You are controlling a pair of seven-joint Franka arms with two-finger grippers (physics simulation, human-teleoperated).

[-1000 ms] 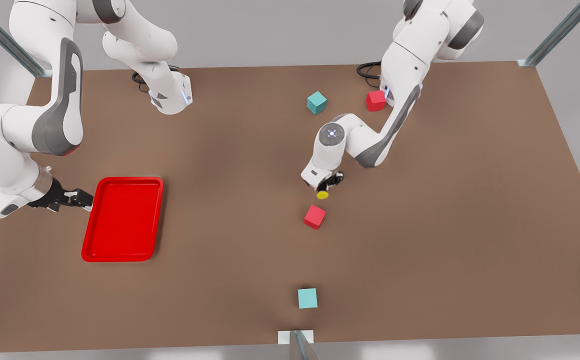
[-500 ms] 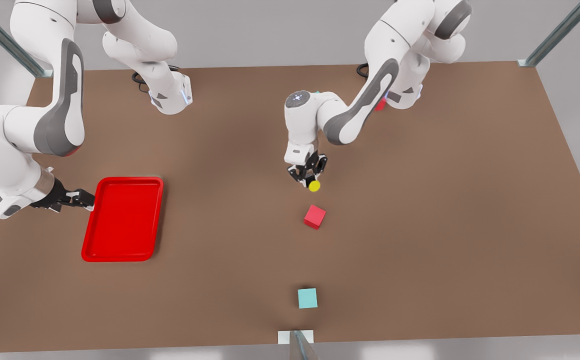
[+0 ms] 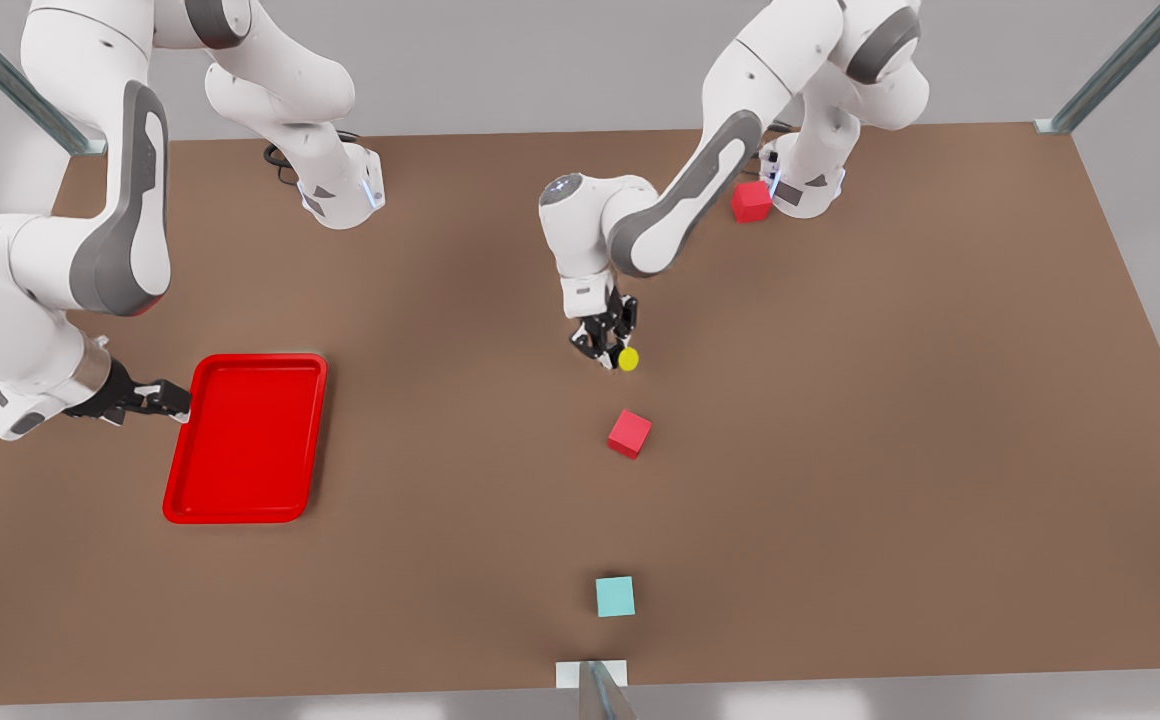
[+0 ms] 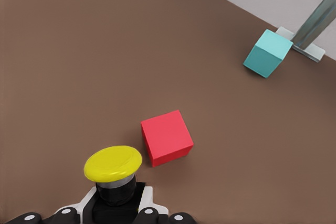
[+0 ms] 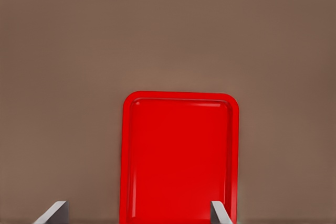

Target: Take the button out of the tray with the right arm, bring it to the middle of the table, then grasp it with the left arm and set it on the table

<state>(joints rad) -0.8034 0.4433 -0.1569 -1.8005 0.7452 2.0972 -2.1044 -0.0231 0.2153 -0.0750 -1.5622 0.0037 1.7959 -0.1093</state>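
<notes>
At mid-worktop (image 3: 840,450), the left tool (image 3: 608,350) holds the button (image 3: 628,359) and has drifted back from the red cube (image 3: 629,433); placing remains. The right tool (image 3: 165,398) waits wide beside the tray (image 3: 245,437).

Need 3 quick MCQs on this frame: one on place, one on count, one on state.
1. Where is the button?
A. In the tray
B. Held at mid-table, beside a red cube
C. At the table's near edge

2. How many red cubes show in the front view?
A. One
B. Two
C. Four

3. The right end effector is:
A. open, by the tray's long edge
B. shut on the button
C. shut on a cube

Key: 1 B, the left end effector grips it near the red cube. 2 B, that one and another by the arm's base. 3 A, its fingers stand apart before the tray.
</notes>
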